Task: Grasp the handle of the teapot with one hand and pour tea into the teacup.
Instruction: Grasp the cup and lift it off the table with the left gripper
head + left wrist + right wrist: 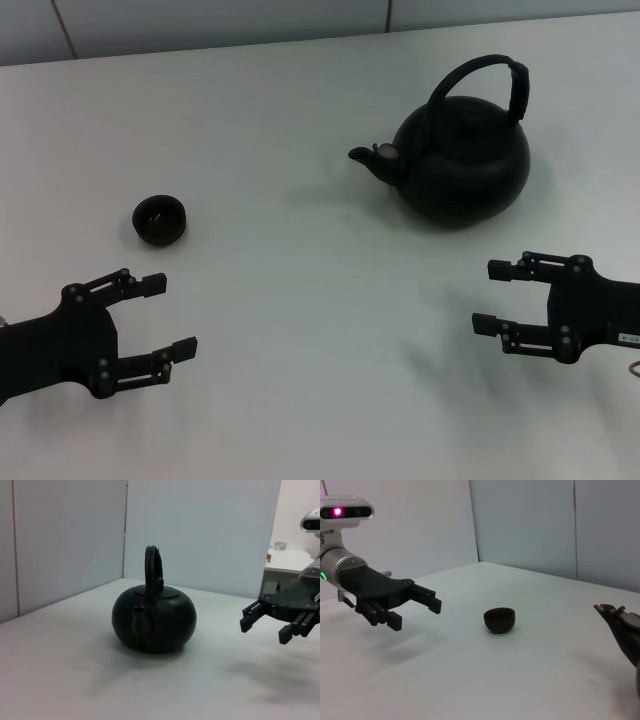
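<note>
The matte black teapot [462, 168] stands upright on the white table [300, 250] at the back right, its spout pointing left. Its arched handle [490, 75] rises over the lid, with a thicker sleeve on the right side. The teapot also shows in the left wrist view [154, 614] and its spout in the right wrist view [615, 616]. The small dark teacup [159, 220] sits at the left, also in the right wrist view [499, 619]. My right gripper [488, 296] is open and empty, in front of the teapot. My left gripper [170, 318] is open and empty, in front of the teacup.
The table's back edge meets a pale wall [200, 20]. A light partition [200, 530] stands behind the teapot in the left wrist view. Bare tabletop lies between the teacup and the teapot.
</note>
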